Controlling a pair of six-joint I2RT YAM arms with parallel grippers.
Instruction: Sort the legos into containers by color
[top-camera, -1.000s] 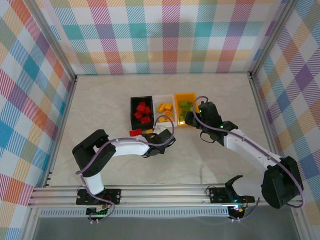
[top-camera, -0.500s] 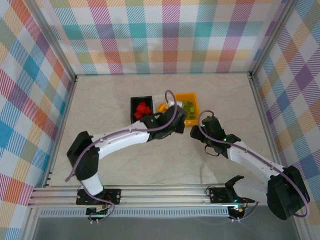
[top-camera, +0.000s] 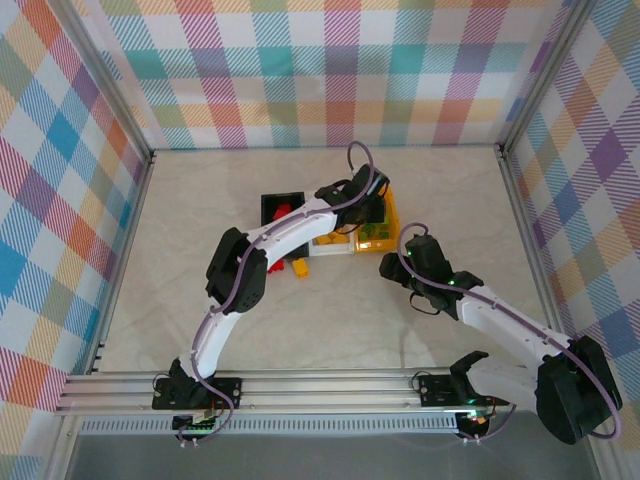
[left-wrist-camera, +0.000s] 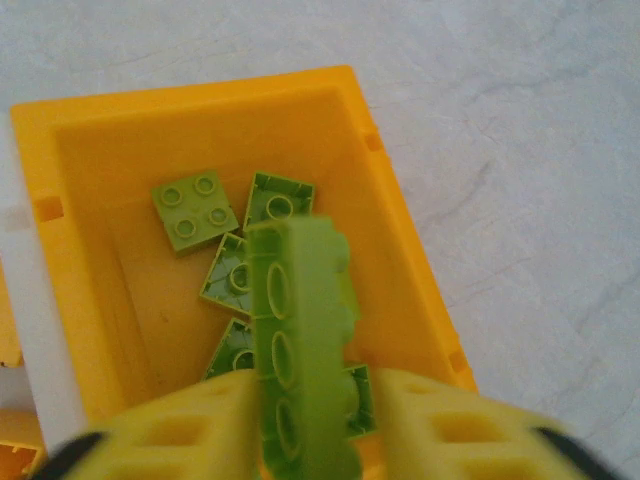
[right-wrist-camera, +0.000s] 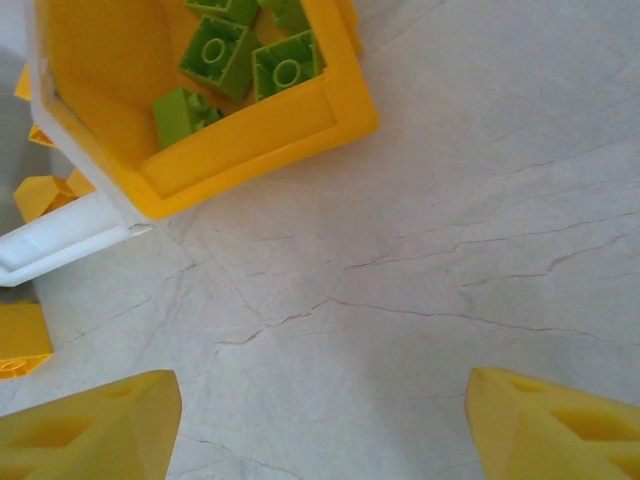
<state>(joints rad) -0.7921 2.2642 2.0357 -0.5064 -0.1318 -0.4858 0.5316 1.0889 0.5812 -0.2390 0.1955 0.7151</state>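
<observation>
A long lime green lego (left-wrist-camera: 300, 330) stands on edge between the fingers of my left gripper (left-wrist-camera: 315, 400), over the orange container (left-wrist-camera: 200, 95). The brick leans on the left finger, with a gap between it and the right finger, so the jaws are open. Several green legos (left-wrist-camera: 195, 208) lie in that bin. From above, the left gripper (top-camera: 372, 205) reaches over the orange container (top-camera: 392, 215), beside the white container (top-camera: 330, 247) and the black container (top-camera: 268, 205). My right gripper (right-wrist-camera: 320, 400) is open over bare table, near the orange bin's corner (right-wrist-camera: 260, 135).
A red lego (top-camera: 275, 265) and a yellow lego (top-camera: 300, 267) lie on the table in front of the black and white bins. A yellow lego (right-wrist-camera: 22, 340) lies near the white bin (right-wrist-camera: 60, 245). The left arm stretches across the bins.
The left arm swung from the table in front of the bins up over the orange bin, carrying the green lego, and its jaws have parted. The right gripper drew back toward me from the orange bin.
</observation>
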